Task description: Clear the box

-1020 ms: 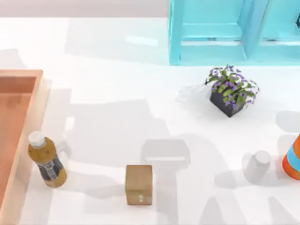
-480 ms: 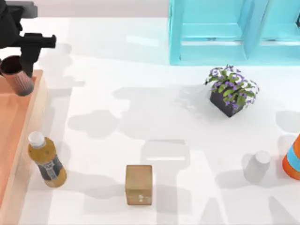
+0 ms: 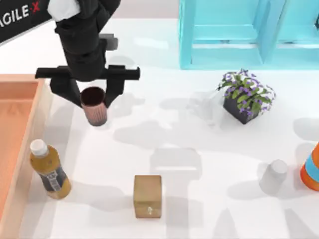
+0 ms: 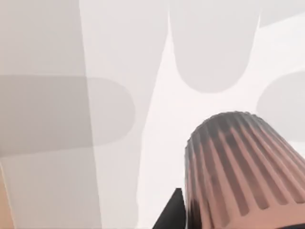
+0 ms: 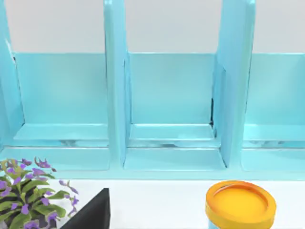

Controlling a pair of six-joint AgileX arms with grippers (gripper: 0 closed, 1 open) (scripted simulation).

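**Ribbed cup held beside the box**

A white, glossy surface (image 3: 199, 149) is seen from above, crossed by soft grey shadows. The box (image 3: 20, 149) is set at the surface's left edge: a shallow orange-brown wooden bin with thick, lighter rim walls, cut off by the frame.

The left end effector (image 3: 92, 93) is positioned above the white surface, just to the right of the box's far right corner. Its two black fingers are closed on a brown ribbed cup (image 3: 95, 107), which is held tilted, its dark mouth turned upward towards the arm. In the left wrist view the cup (image 4: 248, 171) is seen against the bare white surface and its shadows.

A bottle of amber liquid with a white cap (image 3: 50, 170) is stood just outside the box's right wall, at its near end. A small brown cube (image 3: 147, 195) is placed to the right of the box, beyond the bottle. Further right, well apart from the box, a potted plant with purple flowers (image 3: 246, 96), a white cup (image 3: 273, 177) and an orange-and-blue object (image 3: 312, 169) at the frame edge are found.

A cyan shelf unit (image 3: 249, 35) is stood at the far side of the surface, well to the right of the box. Its open compartments (image 5: 167, 109) are shown in the right wrist view, with a yellow-lidded container (image 5: 240, 205) before them. Whether the right end effector is open cannot be told.
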